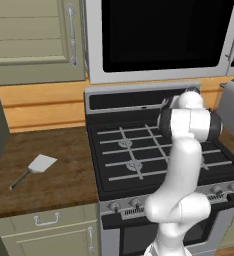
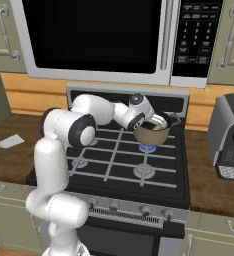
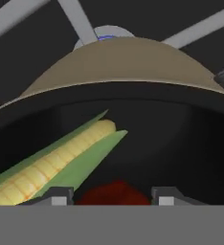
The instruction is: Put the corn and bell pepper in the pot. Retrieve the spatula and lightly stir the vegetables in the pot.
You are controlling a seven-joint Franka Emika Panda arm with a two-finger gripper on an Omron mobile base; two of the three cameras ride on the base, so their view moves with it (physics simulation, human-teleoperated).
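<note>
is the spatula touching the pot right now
Apart. In the left base view the spatula lies on the wooden counter left of the stove; in the right base view the pot sits on a rear burner.

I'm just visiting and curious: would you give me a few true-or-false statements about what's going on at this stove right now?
1. The corn lies inside the pot. True.
2. The spatula is in the pot. False: it lies on the wooden counter left of the stove.
3. The bell pepper sits between the gripper's fingertips, inside the pot. True.
4. The pot stands on the counter. False: it is on a back burner of the stove.
5. The microwave door hangs open. False: it is closed.
</note>
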